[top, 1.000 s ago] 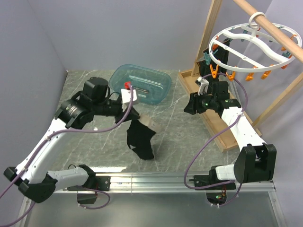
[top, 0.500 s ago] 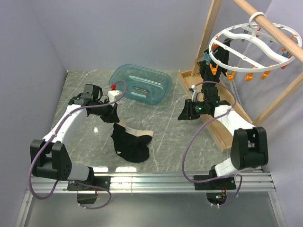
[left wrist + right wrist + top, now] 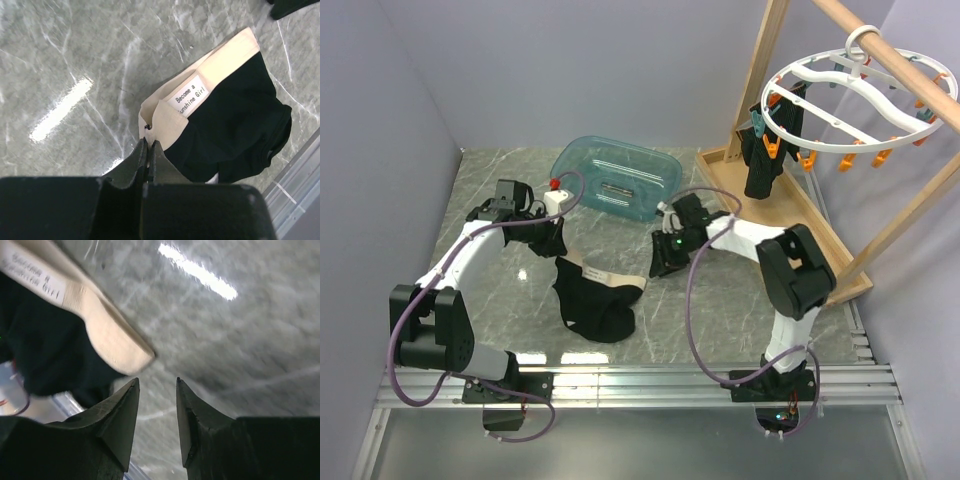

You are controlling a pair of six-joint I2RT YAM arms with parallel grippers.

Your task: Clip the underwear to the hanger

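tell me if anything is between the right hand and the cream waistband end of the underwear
Nothing visible. The right hand is open, its fingertips just short of the cream waistband end of the underwear, with only bare marble table between them.

Underwear (image 3: 225, 125) label (image 3: 190, 95): "Become a Sunshine Girl".

- left arm (image 3: 460, 262): white link covers, black joint housings, red knob (image 3: 556, 184) at the wrist.
- right arm (image 3: 745, 236): same white-and-black build, with a green indicator light (image 3: 667, 240) at the wrist.
- cables (image 3: 688, 305): purple, one running along each arm.
- left fingers (image 3: 131, 172): matte black, tapered.
- right fingers (image 3: 117, 412): matte black, wedge-shaped, pointed tips.
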